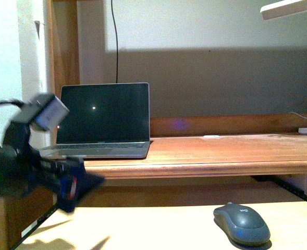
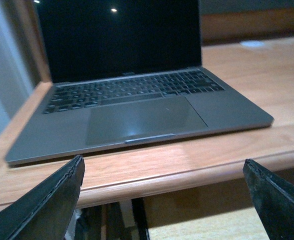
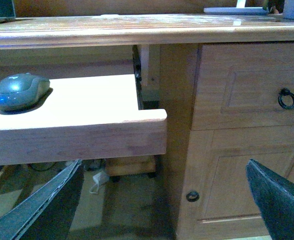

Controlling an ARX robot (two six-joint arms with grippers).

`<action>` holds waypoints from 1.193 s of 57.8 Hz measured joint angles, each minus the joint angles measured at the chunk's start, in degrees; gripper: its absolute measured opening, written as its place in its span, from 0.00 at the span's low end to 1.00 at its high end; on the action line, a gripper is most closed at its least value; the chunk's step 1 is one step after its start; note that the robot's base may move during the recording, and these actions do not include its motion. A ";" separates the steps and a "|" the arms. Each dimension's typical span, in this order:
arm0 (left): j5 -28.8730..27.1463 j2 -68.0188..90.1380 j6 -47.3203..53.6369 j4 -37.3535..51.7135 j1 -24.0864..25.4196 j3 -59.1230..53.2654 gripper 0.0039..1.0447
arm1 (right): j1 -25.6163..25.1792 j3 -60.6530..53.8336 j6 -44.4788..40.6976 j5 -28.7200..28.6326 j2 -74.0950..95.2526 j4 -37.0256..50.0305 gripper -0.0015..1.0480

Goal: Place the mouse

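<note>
The dark grey mouse (image 1: 242, 224) lies on the pale pull-out shelf (image 1: 143, 229) at the front right, below the desk top. It also shows in the right wrist view (image 3: 19, 91) on that shelf (image 3: 87, 105). My left gripper (image 1: 77, 185) is open and empty at the front left, in front of the laptop (image 1: 102, 121); in the left wrist view its fingers (image 2: 47, 205) frame the desk edge (image 2: 151, 170) and the laptop (image 2: 132, 100). My right gripper (image 3: 166, 200) is open and empty, low beside the shelf's end, apart from the mouse. The right arm does not show in the front view.
The open laptop stands on the wooden desk top (image 1: 231, 151) at the left. A small flat white disc (image 1: 211, 137) lies on the desk. A drawer with a ring pull (image 3: 287, 98) and a cabinet door (image 3: 221, 180) face the right gripper. A lamp head (image 1: 291, 8) hangs top right.
</note>
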 joint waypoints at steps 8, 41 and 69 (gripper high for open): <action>-5.22 -7.23 0.02 1.75 -1.29 -6.67 0.93 | 0.00 0.00 0.00 0.02 -0.02 0.00 0.93; -8.68 -74.12 -4.22 -32.74 5.66 -46.88 0.40 | 0.00 0.00 0.00 -0.04 -0.02 0.00 0.93; -8.85 -86.71 -4.37 -32.96 5.68 -54.31 0.02 | 7.06 7.56 2.73 -2.58 17.62 5.20 0.93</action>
